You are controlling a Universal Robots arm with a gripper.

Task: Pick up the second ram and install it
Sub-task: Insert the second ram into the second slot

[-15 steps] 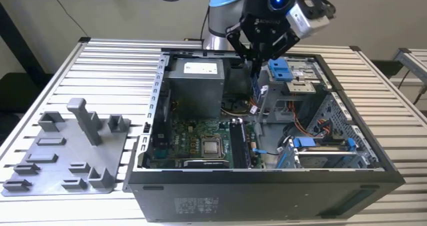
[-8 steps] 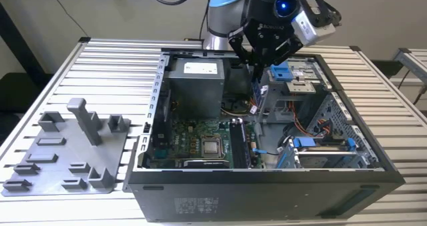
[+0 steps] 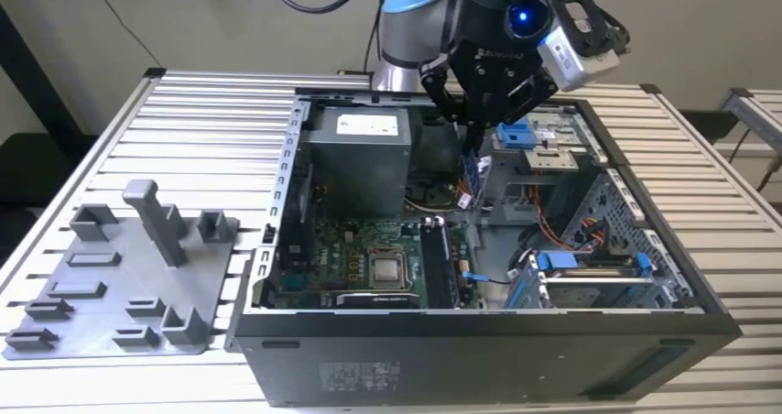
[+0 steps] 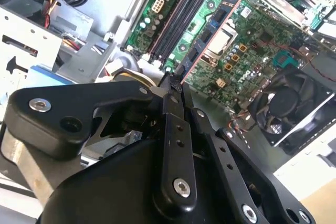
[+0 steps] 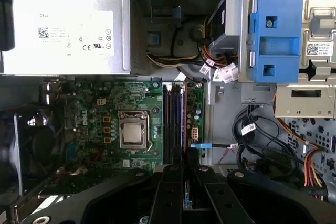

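White printed label [image 5: 73,32] with barcode and rows of marks on silver power supply [image 5: 23,51]. Small barcode sticker [image 5: 317,50] on drive cage [image 5: 304,103]. White lettering [image 5: 84,118] on green motherboard [image 5: 100,98]. Pale sticker [image 3: 366,375] on black case front [image 3: 514,359]. Small white sticker on the cables behind the second ram [image 3: 472,178]. Wording not read off.

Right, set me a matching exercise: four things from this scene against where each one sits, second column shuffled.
1 second ram
2 processor
3 power supply
4 grey fixture plate

A on the table, at the exterior view's left
B held in the gripper
C on the green motherboard
D in a corner of the case

Pairs: 1-B, 2-C, 3-D, 4-A
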